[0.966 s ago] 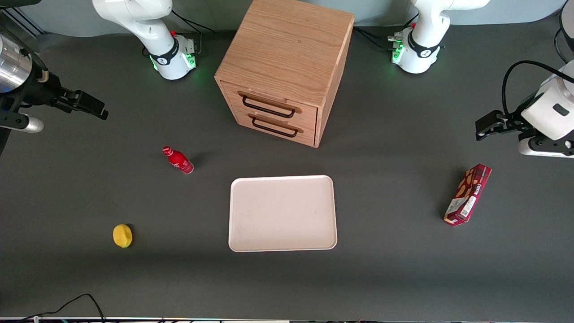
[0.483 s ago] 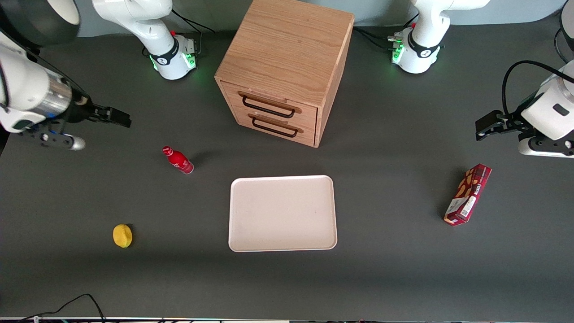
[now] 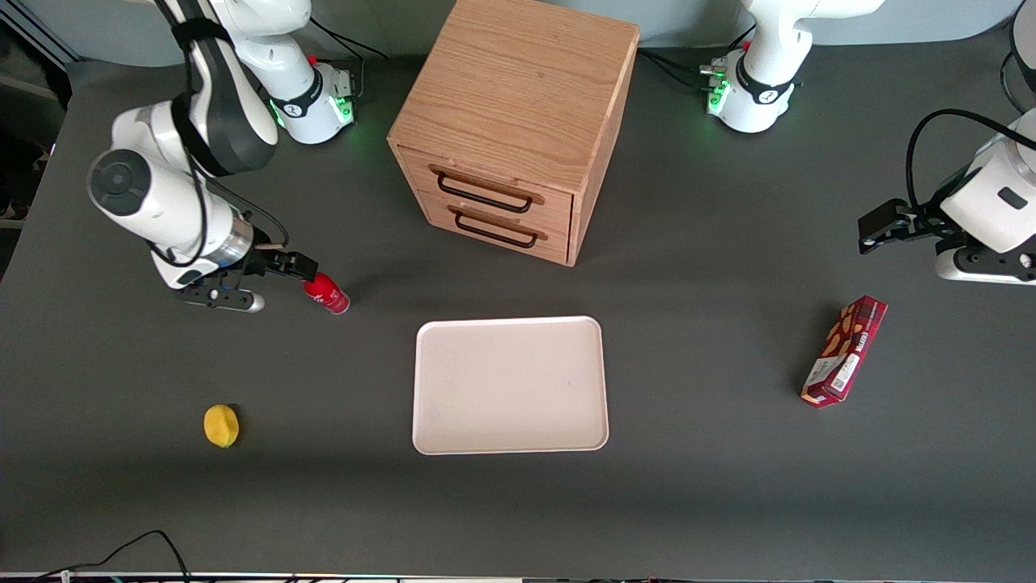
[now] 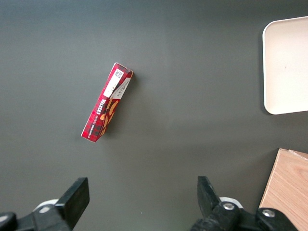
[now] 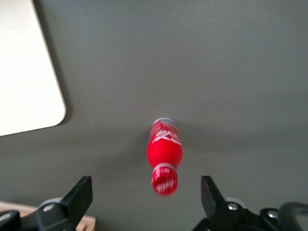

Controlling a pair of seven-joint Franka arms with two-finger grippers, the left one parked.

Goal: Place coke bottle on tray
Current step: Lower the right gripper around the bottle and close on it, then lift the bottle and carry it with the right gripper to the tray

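The coke bottle (image 3: pixel 327 293), small and red with a red cap, stands on the dark table toward the working arm's end. My right gripper (image 3: pixel 296 264) is open and hovers well above its cap. In the right wrist view the bottle (image 5: pixel 164 153) shows between the two wide-apart fingertips (image 5: pixel 80 194), touching neither; my gripper (image 5: pixel 146 196) holds nothing. The cream-white tray (image 3: pixel 510 437) lies flat, nearer to the front camera than the cabinet, and has nothing on it. It also shows in the right wrist view (image 5: pixel 24 72) and the left wrist view (image 4: pixel 286 62).
A wooden two-drawer cabinet (image 3: pixel 518 121) stands at mid-table, farther from the front camera than the tray. A yellow lemon (image 3: pixel 221 425) lies nearer to the front camera than the bottle. A dark-red snack box (image 3: pixel 844 350) lies toward the parked arm's end.
My right arm has swung in from the working arm's end of the table and lowered over the bottle's cap. The bottle, tray and other objects have not moved.
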